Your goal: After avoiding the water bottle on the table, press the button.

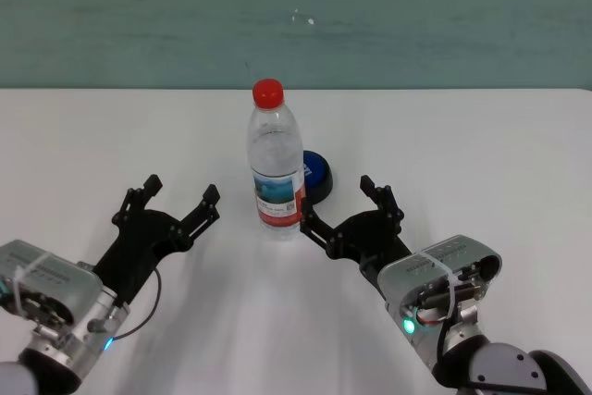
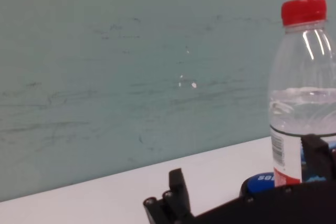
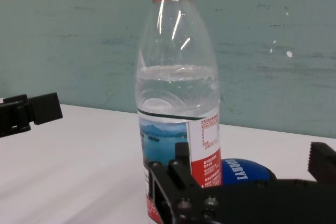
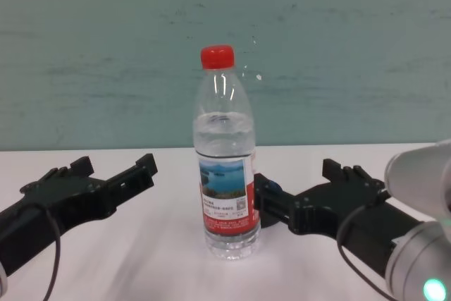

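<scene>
right gripper (image 1: 350, 207) spread wide, empty, beside water bottle (image 1: 276, 163); left gripper (image 1: 178, 197) wide, empty.

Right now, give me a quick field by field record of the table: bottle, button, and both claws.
water bottle: upright, red cap on, mid-table
button: blue dome, behind and to the right of the bottle, partly hidden by it
left claw: open, left of the bottle, apart from it
right claw: open, right of the bottle, one finger close to its base, near side of the button
table: white
button pressed: not yet
</scene>
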Controlling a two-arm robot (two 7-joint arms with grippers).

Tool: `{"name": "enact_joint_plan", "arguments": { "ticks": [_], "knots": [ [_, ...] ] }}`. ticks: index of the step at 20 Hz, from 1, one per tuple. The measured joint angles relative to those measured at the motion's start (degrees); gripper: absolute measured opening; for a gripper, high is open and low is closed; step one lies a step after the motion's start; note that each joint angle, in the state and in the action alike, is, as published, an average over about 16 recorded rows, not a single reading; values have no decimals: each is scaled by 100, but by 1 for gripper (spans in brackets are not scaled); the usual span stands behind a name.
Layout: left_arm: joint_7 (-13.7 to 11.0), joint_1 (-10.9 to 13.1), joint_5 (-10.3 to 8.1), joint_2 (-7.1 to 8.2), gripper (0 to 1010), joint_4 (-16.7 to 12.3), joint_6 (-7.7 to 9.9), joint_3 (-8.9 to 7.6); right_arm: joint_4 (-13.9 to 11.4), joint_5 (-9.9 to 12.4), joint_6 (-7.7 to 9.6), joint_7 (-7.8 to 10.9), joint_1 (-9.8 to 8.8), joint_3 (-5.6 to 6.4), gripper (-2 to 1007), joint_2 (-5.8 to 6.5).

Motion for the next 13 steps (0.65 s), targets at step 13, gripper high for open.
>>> {"name": "enact_joint_plan", "arguments": {
  "ticks": [13],
  "knots": [
    [0,0,0,0,1010,0,0,0,-6,4,-8,12,1,-5,1004,6]
  ]
}}
